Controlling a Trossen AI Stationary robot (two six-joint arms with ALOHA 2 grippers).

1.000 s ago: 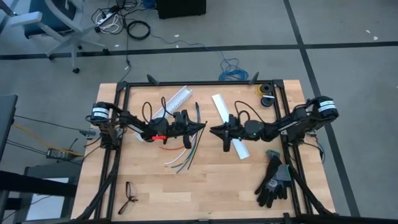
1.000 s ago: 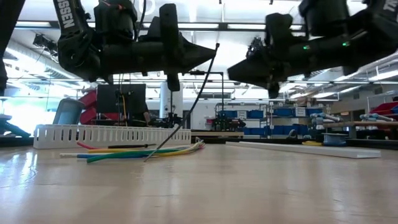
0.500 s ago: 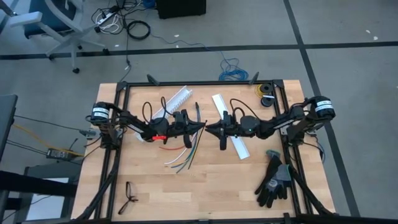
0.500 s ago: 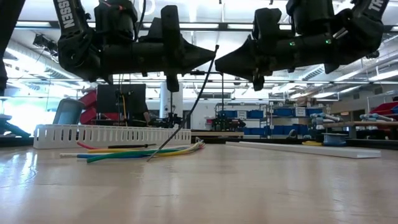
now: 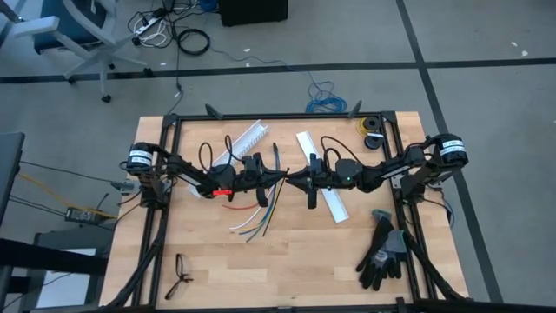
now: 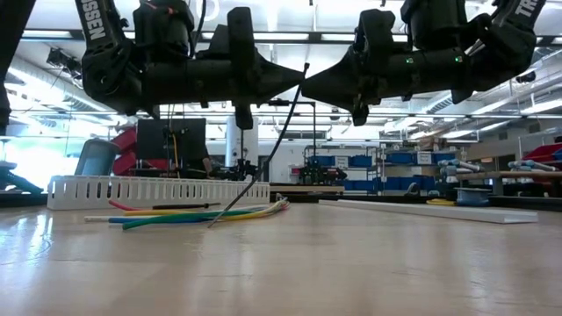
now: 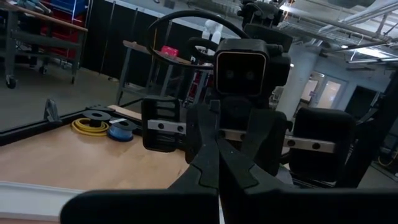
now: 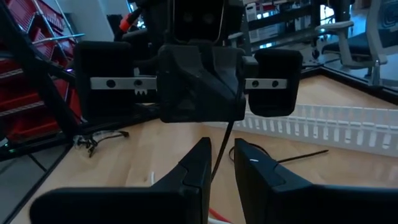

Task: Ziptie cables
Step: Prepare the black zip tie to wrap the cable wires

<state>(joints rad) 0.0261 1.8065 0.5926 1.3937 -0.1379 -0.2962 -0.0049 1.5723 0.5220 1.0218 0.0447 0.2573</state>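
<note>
The cables (image 5: 256, 219) lie on the table below my left gripper, their coloured ends fanned out toward the near edge (image 6: 193, 213). My left gripper (image 6: 297, 81) hovers level above them, shut on a thin black strip (image 6: 263, 154). My right gripper (image 8: 222, 144) faces it tip to tip (image 5: 292, 179). It is open, with a finger on either side of the strip (image 8: 219, 158). I cannot tell whether either finger touches the strip. My left gripper pinches the black strip near its upper end (image 6: 304, 72) between its two shut fingers. The fingers are level and point toward the table's right. The strip slants down from the fingertips, and its lower end (image 6: 213, 221) reaches the cables on the table.
A white slotted channel (image 5: 248, 137) lies at the far left, and a flat white strip without slots lies under the right arm. Wire spools (image 5: 372, 130) sit at the far right corner and black gloves (image 5: 382, 248) at the near right. A small dark object (image 5: 181, 271) lies near left.
My right gripper has moved toward the table's left and slightly up. It closed in on my left gripper until the two sets of fingertips meet at the strip. My left gripper and the strip have kept still.
</note>
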